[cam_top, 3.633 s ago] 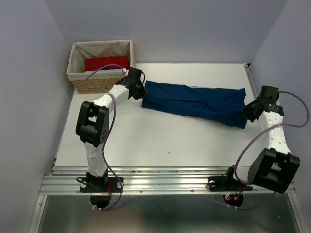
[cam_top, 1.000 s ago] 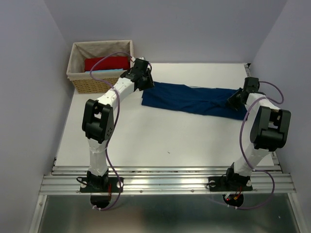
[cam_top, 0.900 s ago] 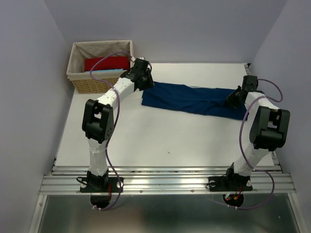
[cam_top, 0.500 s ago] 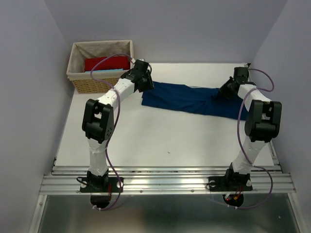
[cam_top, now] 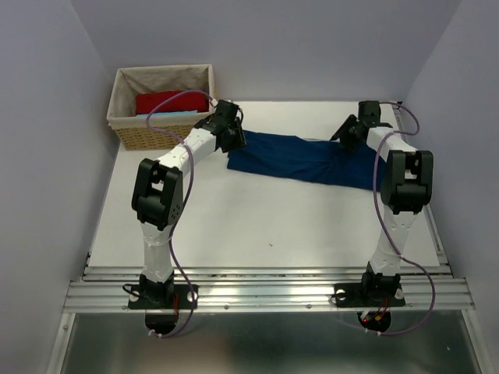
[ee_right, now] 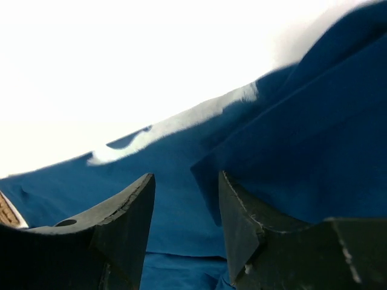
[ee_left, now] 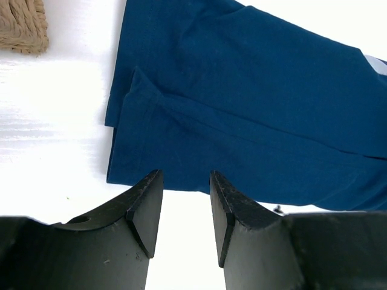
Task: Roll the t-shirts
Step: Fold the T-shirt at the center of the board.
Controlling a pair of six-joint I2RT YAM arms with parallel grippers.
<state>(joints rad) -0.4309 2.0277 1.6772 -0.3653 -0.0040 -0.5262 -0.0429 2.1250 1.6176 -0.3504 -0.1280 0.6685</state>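
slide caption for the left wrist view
Open left end effector above the edge of a folded dark navy cotton t-shirt

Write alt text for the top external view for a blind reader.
A navy t-shirt, folded into a long strip, lies across the far part of a white table, with the left gripper at its left end and the right gripper near its right end. A wicker basket holding red cloth stands at the far left.

Top camera looking down from high above the near edge at the whole table [cam_top: 257,226], left wrist camera peeking close at the left end of the blue t-shirt [ee_left: 254,103], right wrist camera looking even closer at its far-right end, all three sharing it
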